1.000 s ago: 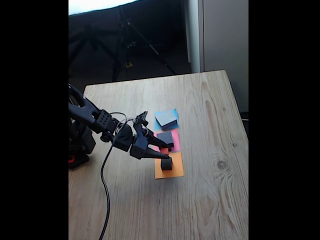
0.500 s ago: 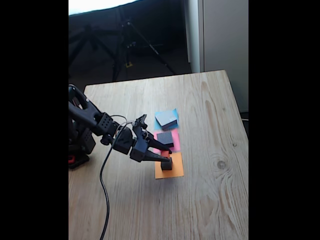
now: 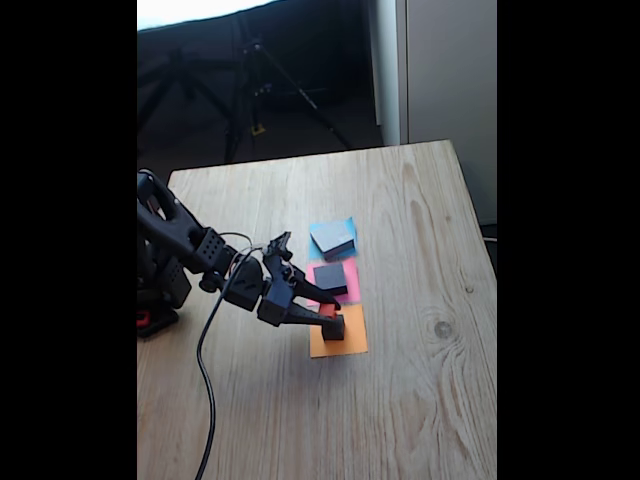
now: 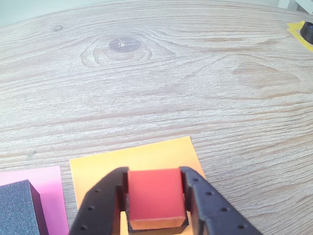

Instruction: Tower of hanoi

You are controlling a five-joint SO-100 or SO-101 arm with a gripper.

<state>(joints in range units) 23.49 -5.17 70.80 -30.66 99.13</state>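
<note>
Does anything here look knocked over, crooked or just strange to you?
The grey block sits crooked on its paper. The medium black block and small black cube sit squarely on their papers; the gripper holds the red cube.

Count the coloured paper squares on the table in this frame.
3, in a row in the fixed view: blue paper farthest, under the grey block; pink paper in the middle, under the black block; orange paper nearest, beneath the end effector.
</note>
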